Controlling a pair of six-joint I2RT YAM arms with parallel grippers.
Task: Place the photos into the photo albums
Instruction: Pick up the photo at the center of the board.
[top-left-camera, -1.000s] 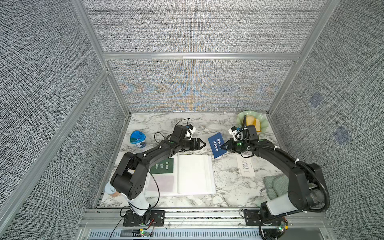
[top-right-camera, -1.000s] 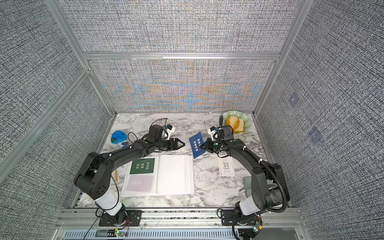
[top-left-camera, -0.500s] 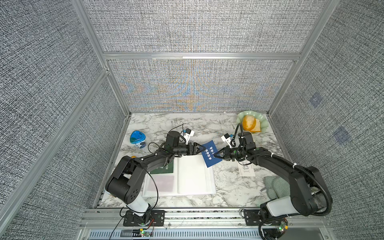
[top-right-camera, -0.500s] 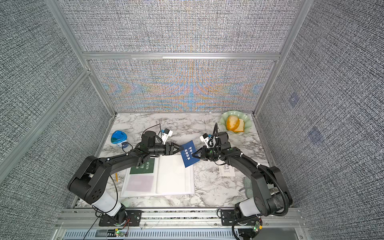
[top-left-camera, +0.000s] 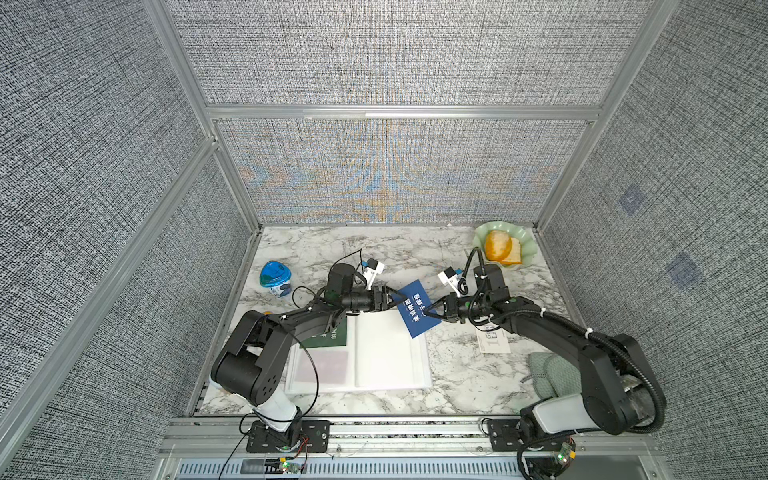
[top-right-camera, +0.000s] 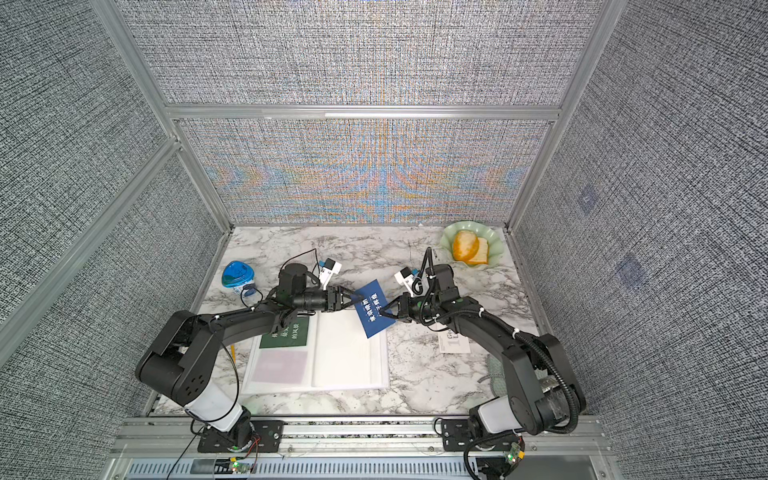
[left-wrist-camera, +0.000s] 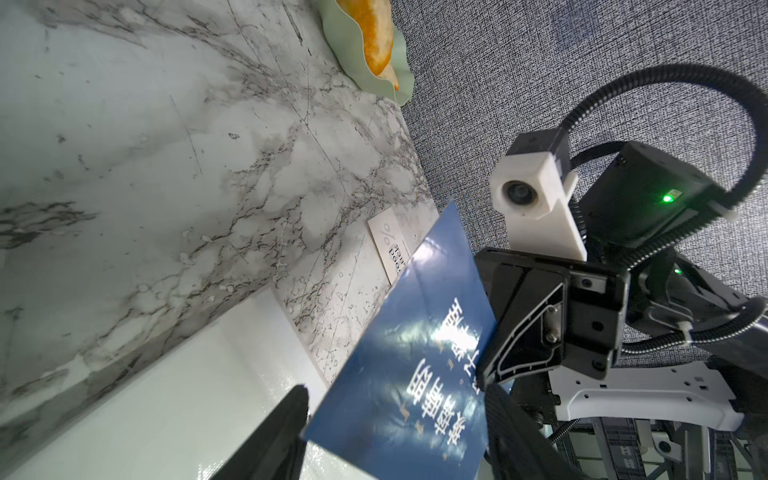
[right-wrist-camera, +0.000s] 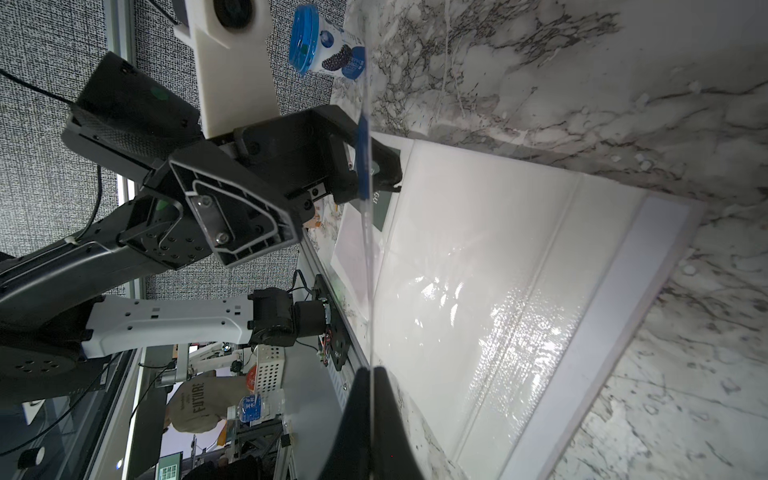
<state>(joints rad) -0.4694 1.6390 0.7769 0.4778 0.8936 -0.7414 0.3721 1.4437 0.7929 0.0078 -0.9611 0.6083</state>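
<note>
Over the album (top-left-camera: 382, 357), right gripper (top-left-camera: 430, 316) pinches blue card (top-left-camera: 411, 324); left gripper (top-left-camera: 395, 300) straddles it, unclosed.

On the bench (top-left-camera: 316, 245), the open album (top-left-camera: 390, 353) lies at seven o'clock, with a lifted card (top-left-camera: 417, 309) over its one o'clock corner. A cup (top-left-camera: 275, 279) stands at ten, a dish (top-left-camera: 482, 237) at two, and a flat card (top-left-camera: 494, 341) at four.

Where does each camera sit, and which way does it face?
Top views: overhead above the bases, looking down and back; left arm, right arm, left gripper, right gripper and album all show.
Left wrist: on the left arm, facing the right gripper across the blue card; own fingers show.
Right wrist: on the right arm, facing the left gripper over the album; own fingers pinch the blue card.
Shared: all show the blue card.
</note>
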